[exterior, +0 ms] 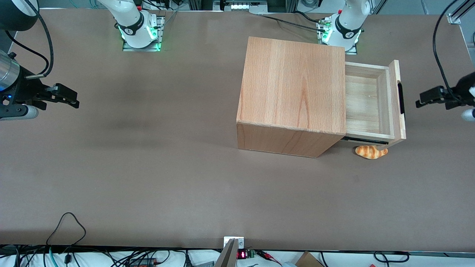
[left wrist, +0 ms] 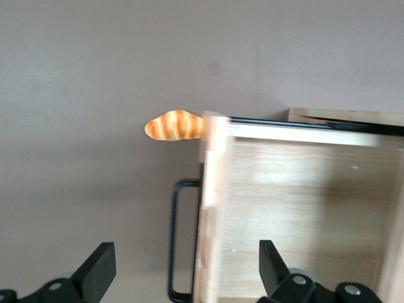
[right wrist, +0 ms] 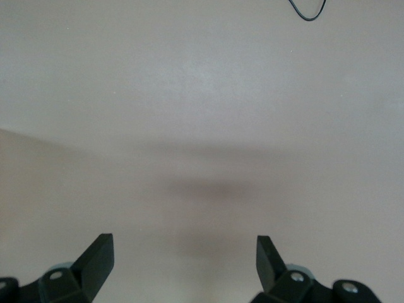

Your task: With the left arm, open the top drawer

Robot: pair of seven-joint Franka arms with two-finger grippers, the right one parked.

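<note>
Pincer: fingers spread, holding nothing, clear of handle.
Top drawer: pulled out of cabinet, near pincer; black handle faces pincer.
Croissant: on tabletop under drawer front.

- Even, soft overhead light; the brown worktop carries faint broad shadows and no hard glare.
- Green lamps glow at both arm bases.
- Left wrist view is slightly blurred: the top drawer edges smear, but the hand sits in focus, fingers spread.
</note>
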